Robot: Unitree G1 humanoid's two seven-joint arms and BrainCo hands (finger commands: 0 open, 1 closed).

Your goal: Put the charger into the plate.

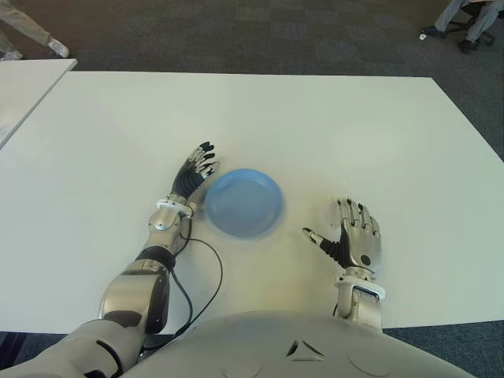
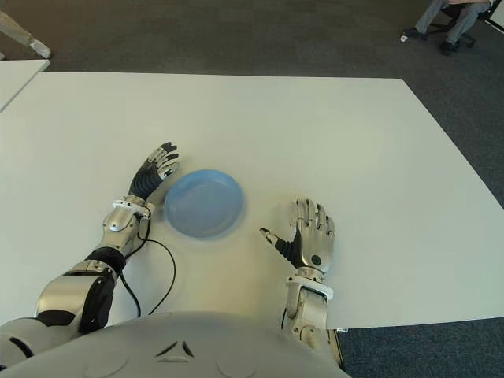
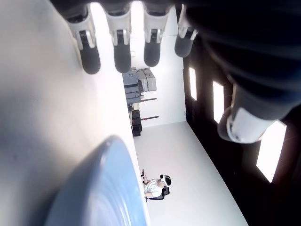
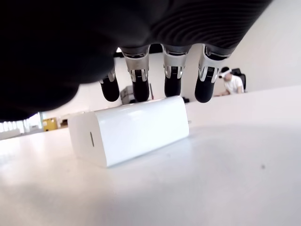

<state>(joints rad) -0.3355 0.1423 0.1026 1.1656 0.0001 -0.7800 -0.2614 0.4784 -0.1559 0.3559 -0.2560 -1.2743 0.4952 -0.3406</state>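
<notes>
White charger (image 4: 129, 129) on table (image 1: 315, 126) under spread, empty right hand (image 1: 354, 236), poised to grasp; left hand (image 1: 193, 175), open, steadies plate (image 1: 244, 201).

A big white tabletop (image 1: 315, 126) fills most of the view. Past it, far from the right robot hand (image 1: 352, 236), lies dark grey carpet (image 1: 260, 35). A second white table (image 1: 24, 87) stands off beyond the left robot hand (image 1: 193, 175). A person sits on a chair (image 1: 472, 20) in the far corner. The room has white walls (image 3: 164, 89) and bright windows (image 3: 270, 150).
</notes>
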